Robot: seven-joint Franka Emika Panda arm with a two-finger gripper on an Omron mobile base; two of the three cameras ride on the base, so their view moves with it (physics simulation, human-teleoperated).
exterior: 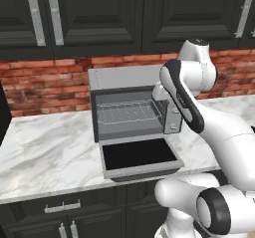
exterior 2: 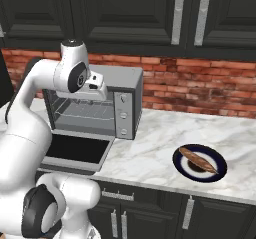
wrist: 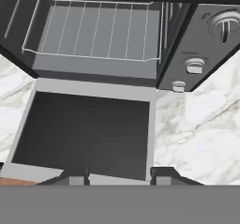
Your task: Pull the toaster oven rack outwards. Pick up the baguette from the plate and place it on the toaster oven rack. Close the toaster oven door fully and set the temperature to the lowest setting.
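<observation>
- The two-finger gripper hangs above the outer edge of the lowered door, its dark tips spread apart with nothing between them, so it is open and empty.
- Below it, the rectangular dark-glass toaster oven door in its silver-grey frame lies folded flat over the bench's front edge.
- Beyond it, the thin silver wire toaster oven rack sits wholly inside the cavity of the boxy silver-grey toaster oven; I judge the pull-out not yet done.
- The small brown-orange baguette lies across the round navy-rimmed plate near the bench's front edge, well apart from the oven to its right.
- Left to do, by my reading: pulling the rack, moving the bread, closing the door, setting the temperature.
- Count: one oven, one rack, one baguette, one plate, three round knobs.
</observation>
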